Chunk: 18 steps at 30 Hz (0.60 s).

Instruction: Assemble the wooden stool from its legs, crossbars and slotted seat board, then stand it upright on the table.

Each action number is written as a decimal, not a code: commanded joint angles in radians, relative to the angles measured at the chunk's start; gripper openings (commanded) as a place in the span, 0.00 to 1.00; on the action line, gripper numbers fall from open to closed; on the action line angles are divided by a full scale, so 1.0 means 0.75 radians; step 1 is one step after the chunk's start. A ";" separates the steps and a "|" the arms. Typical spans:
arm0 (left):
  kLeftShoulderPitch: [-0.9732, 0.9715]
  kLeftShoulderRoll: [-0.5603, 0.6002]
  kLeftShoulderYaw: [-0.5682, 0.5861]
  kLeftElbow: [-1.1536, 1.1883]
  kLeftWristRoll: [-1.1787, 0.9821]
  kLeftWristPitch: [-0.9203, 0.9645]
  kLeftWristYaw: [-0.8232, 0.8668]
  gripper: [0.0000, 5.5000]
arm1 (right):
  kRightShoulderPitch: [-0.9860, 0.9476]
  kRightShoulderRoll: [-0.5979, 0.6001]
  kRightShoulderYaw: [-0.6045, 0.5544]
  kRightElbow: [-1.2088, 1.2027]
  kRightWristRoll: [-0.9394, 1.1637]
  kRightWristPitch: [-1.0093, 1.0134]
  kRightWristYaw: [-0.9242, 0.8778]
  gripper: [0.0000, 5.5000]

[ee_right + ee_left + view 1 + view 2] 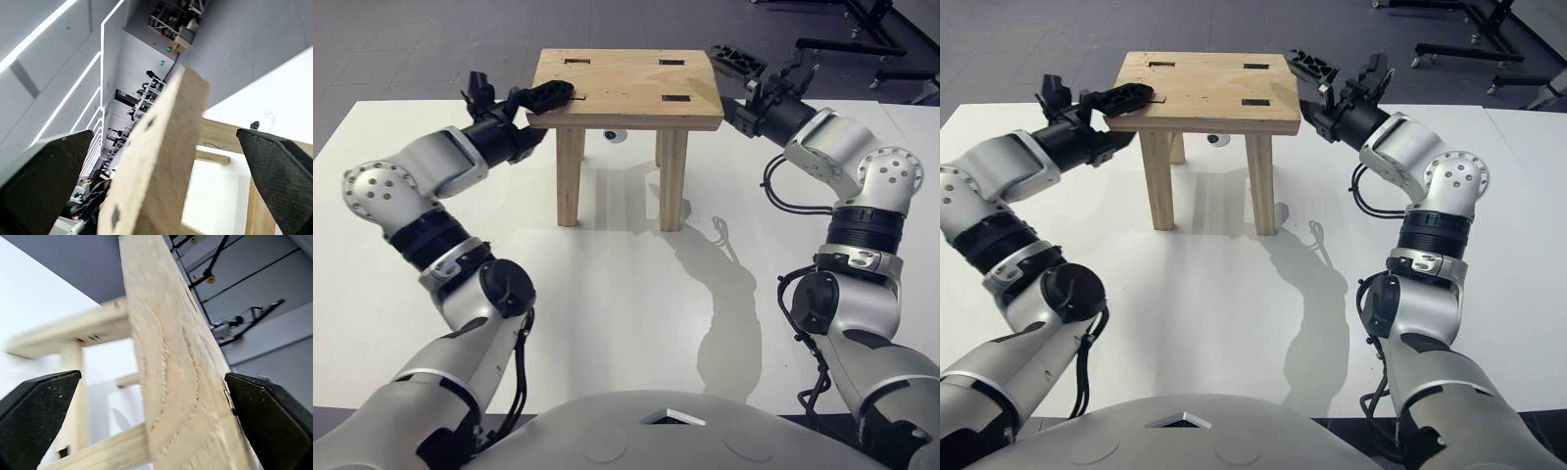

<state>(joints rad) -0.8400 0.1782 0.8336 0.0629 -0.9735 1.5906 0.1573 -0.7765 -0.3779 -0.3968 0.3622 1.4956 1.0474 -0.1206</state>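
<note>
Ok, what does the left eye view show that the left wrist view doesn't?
Of the two, only the left eye view: the whole stool upright on the white table, the slots in its seat, and the right tool at the seat's right edge. Of the two, only the left wrist view: a crossbar under the seat, close up. Both: the seat's edge between the left tool's open fingers.

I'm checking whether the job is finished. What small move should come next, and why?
Probably draw the left gripper and right gripper sideways off the seat board: their jaws stand open astride its edges, and the stool already stands upright on the table.
</note>
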 commanded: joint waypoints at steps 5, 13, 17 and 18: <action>-0.119 0.136 0.003 0.165 -0.111 0.030 -0.176 0.98 | -0.056 -0.042 -0.062 -0.006 -0.030 0.024 0.051 0.98; -0.061 0.360 -0.026 0.309 0.019 -0.055 -0.251 0.98 | -0.092 -0.121 -0.102 0.082 -0.196 -0.021 0.155 0.98; 0.025 0.454 -0.217 0.287 0.129 -0.225 -0.402 0.98 | -0.127 -0.166 -0.074 0.109 -0.368 -0.122 0.267 0.98; 0.051 0.491 -0.313 0.264 0.191 -0.340 -0.484 0.98 | -0.139 -0.186 -0.036 0.111 -0.474 -0.208 0.307 0.98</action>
<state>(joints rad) -0.8300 0.4961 0.6979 0.2860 -0.8922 1.4462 -0.1268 -0.8386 -0.4854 -0.4597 0.4387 1.2421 0.9714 0.0712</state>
